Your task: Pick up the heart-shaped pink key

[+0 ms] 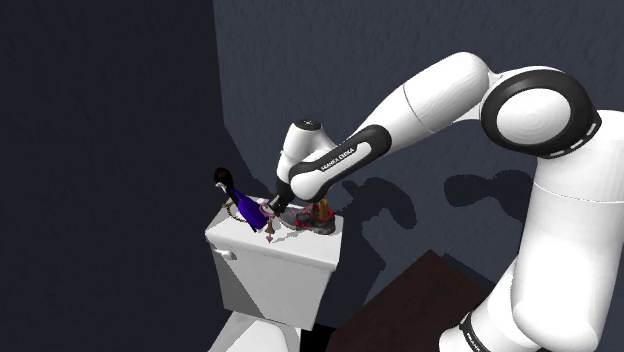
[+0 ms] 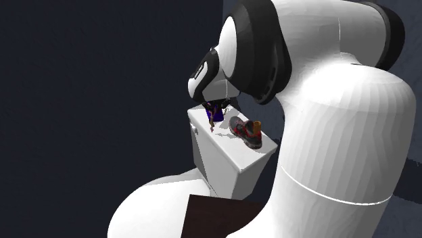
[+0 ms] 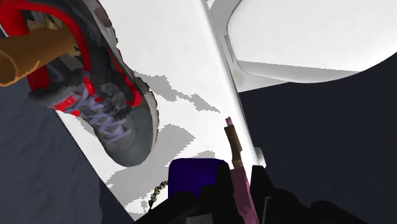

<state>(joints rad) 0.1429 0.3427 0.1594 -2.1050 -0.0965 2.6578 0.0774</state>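
The pink key (image 3: 241, 188) sits clasped between my gripper's (image 3: 240, 181) two black fingers, its brownish shaft (image 3: 234, 143) pointing out past the fingertips. In the shoulder view the gripper (image 1: 271, 212) hangs just above the white toilet tank lid (image 1: 300, 248), with the key (image 1: 268, 236) dangling below it, small and pink. From the second exterior view the gripper (image 2: 215, 112) is over the lid's far end, partly hidden by the arm.
A grey and red sneaker (image 1: 316, 216) (image 3: 108, 108) lies on the lid close beside the gripper. A purple bottle with a black top lies on the other side. The toilet bowl (image 3: 305, 32) is below the tank. The dark brown stand top (image 1: 420, 300) is nearby.
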